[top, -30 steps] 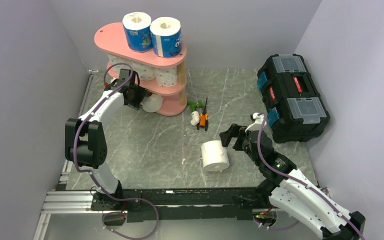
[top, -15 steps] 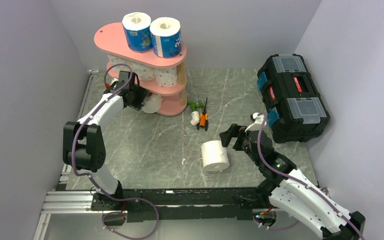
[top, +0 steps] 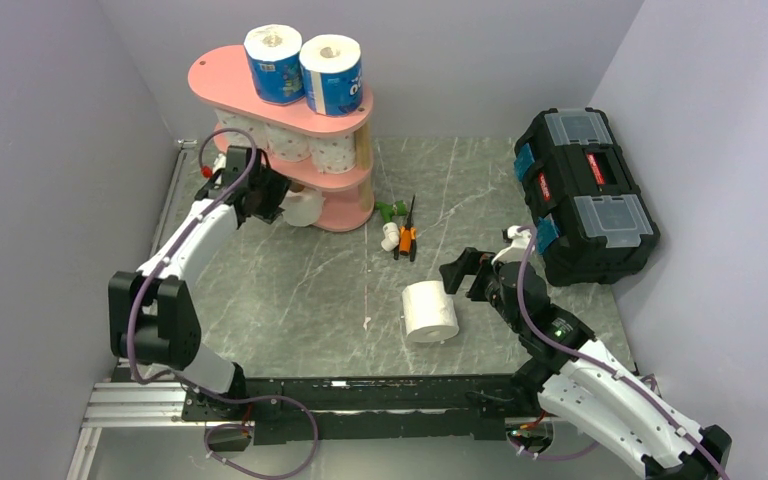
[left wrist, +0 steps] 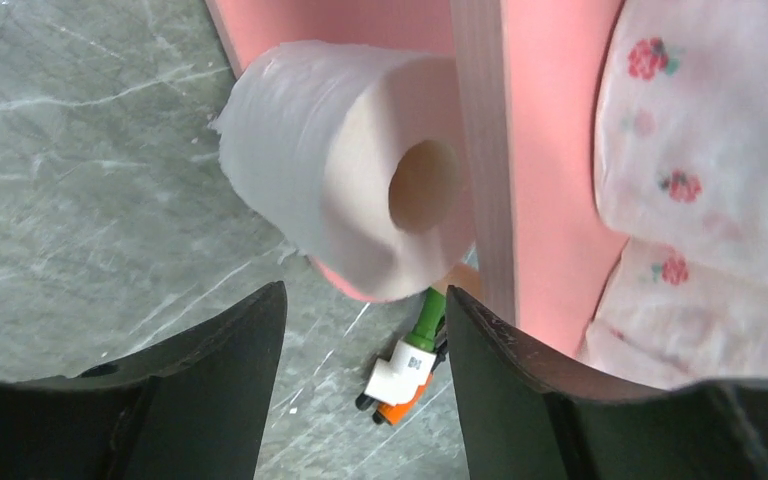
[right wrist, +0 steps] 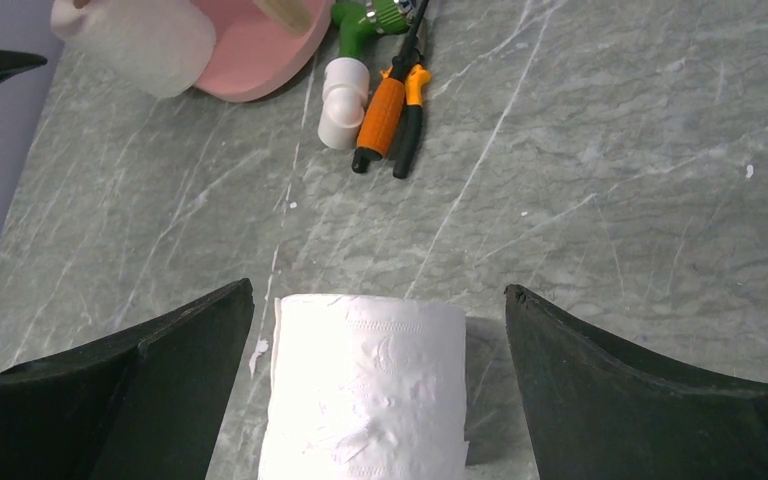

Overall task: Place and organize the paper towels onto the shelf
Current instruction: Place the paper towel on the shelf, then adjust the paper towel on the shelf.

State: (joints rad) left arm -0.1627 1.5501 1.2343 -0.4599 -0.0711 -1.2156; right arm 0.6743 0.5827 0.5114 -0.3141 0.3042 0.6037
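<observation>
Left pincer (left wrist: pixel 362 296), open, faces a roll (left wrist: pixel 340 170) on the lowest board of the shelf (left wrist: pixel 550 150) (not gripped). Right pincer (right wrist: pixel 378 290), wide, is held still above and beside the loose roll (right wrist: pixel 365 390) on the worktop (right wrist: pixel 610 200).

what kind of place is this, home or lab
Probably a robot lab cell: bare walls box in a table, left arm and right arm mount on a rail, a toolbox lies nearby.

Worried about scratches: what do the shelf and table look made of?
Shelf: matte pink boards, probably painted wood or fibreboard; its posts are pale bare wood, grain visible. Table: grey stone-look top with white veins, marble or a printed laminate.
</observation>
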